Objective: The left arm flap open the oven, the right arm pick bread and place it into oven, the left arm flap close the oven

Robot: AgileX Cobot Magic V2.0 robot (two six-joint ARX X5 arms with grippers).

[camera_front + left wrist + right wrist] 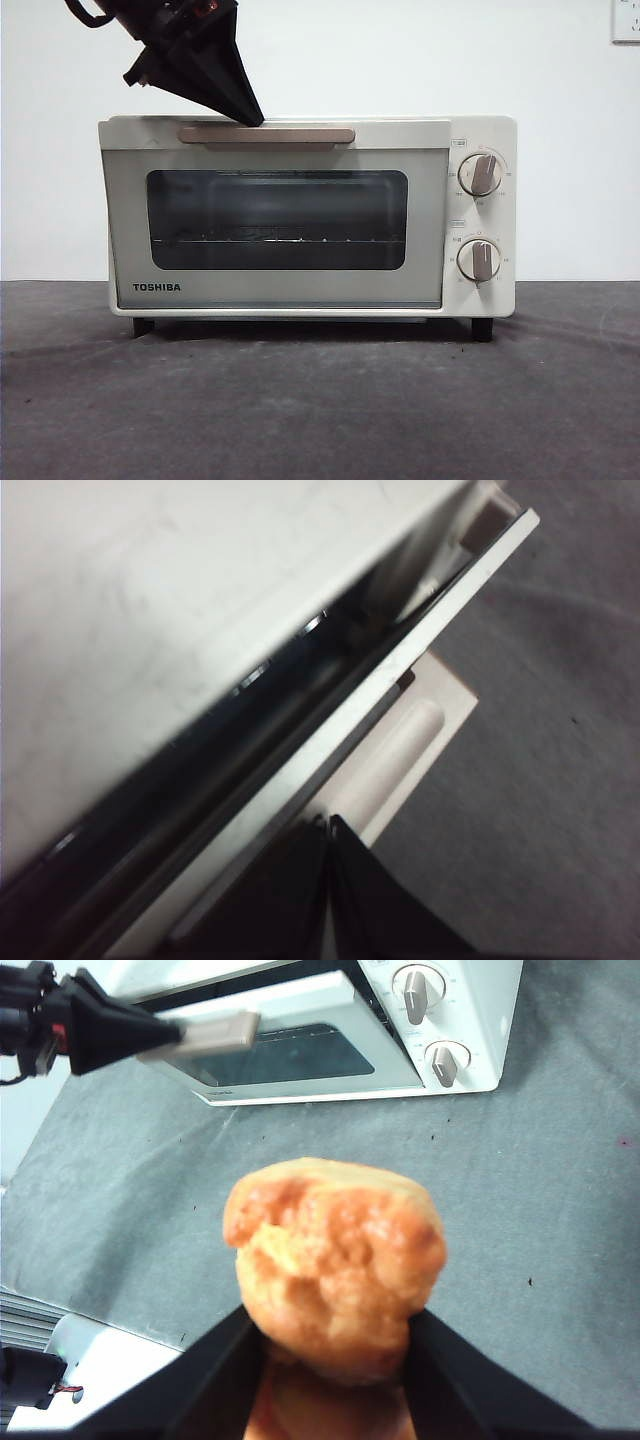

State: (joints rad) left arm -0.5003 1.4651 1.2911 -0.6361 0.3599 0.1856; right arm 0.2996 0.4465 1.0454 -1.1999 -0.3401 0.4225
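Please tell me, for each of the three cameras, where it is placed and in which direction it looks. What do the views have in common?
Front view: low at table height, facing the oven door; the left gripper comes from above to the handle.
Left wrist view: on the left arm, looking along the door's top edge; its shut jaws show beside the handle.
Right wrist view: on the right arm, high above the table, looking toward the oven; its gripper holds the bread.
All three share the oven and handle.

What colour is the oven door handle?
Beige-brown, against the cream-white oven. The handle shows best in the front view.
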